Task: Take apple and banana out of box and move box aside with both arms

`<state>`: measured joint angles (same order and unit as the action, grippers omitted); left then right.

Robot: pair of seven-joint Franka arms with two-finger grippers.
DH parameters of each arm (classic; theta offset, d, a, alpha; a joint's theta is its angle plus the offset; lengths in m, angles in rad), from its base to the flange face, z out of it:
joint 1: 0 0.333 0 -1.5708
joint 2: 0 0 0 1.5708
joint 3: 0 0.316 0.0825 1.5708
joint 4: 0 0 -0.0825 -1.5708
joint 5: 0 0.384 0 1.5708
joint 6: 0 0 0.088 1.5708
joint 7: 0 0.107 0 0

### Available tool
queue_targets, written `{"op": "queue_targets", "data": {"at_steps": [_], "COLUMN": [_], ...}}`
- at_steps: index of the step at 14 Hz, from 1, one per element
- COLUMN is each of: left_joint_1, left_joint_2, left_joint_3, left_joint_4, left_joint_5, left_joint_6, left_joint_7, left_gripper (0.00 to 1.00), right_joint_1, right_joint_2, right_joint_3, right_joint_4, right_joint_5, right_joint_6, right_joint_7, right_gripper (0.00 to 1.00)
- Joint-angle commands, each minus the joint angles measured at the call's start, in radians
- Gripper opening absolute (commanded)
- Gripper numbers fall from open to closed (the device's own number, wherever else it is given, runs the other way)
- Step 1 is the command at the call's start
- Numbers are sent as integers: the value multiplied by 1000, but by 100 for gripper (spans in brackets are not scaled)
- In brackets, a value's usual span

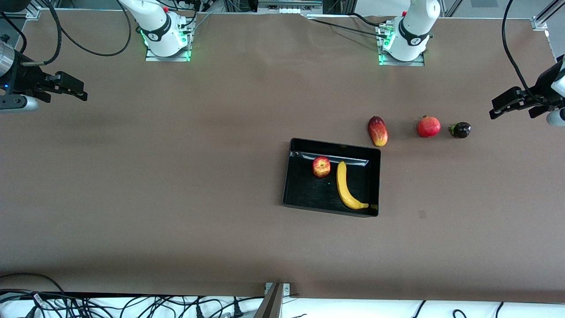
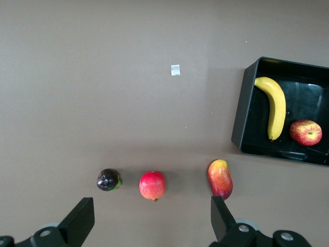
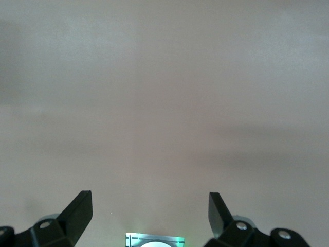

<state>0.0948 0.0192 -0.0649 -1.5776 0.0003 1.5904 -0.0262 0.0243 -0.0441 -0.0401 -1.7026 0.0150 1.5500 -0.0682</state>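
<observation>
The black box point(image 1: 335, 145) lies near the table's middle. In it lie the red apple with yellow patches point(image 1: 321, 167) and the yellow banana point(image 1: 344, 186), side by side, the banana toward the left arm's end. My left gripper point(image 1: 501, 106) is open and empty, up over the left arm's end of the table. Its wrist view shows its open gripper point(image 2: 152, 216), the box point(image 2: 239, 123), the banana point(image 2: 276, 105) and the apple point(image 2: 306, 132). My right gripper point(image 1: 77, 90) is open and empty, over bare table at the right arm's end; it also shows in its wrist view point(image 3: 150, 211).
Three other fruits lie in a row on the table farther from the front camera than the box: a red-yellow mango point(image 1: 378, 131) just off the box's corner, a red pomegranate point(image 1: 428, 126) and a dark mangosteen point(image 1: 460, 130) toward the left arm's end. A small grey patch point(image 1: 422, 214) marks the table.
</observation>
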Motion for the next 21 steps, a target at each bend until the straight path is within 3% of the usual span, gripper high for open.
{"op": "queue_targets", "data": {"at_steps": [1, 6, 9, 13, 21], "left_joint_1": [-15, -125, -185, -228, -342], "left_joint_2": [10, 169, 263, 401, 542], "left_joint_3": [4, -7, -18, -117, -151], "left_joint_4": [-10, -4, -1, 7, 11], "left_joint_5": [-26, -25, 35, 180, 170], "left_joint_6": [23, 172, 250, 311, 436], "left_joint_7": [-53, -332, -469, -723, -845], "left_gripper": [100, 100, 100, 100, 100], "right_joint_1": [-3, -3, -1, -3, -3], "right_joint_2": [3, 3, 3, 3, 3], "right_joint_3": [-3, -3, -3, -3, -6], "right_joint_4": [11, 11, 11, 11, 11], "right_joint_5": [20, 20, 20, 20, 20], "right_joint_6": [-14, -16, -15, -14, -19], "right_joint_7": [-18, -18, -18, -18, -31], "right_gripper": [100, 100, 100, 100, 100]}}
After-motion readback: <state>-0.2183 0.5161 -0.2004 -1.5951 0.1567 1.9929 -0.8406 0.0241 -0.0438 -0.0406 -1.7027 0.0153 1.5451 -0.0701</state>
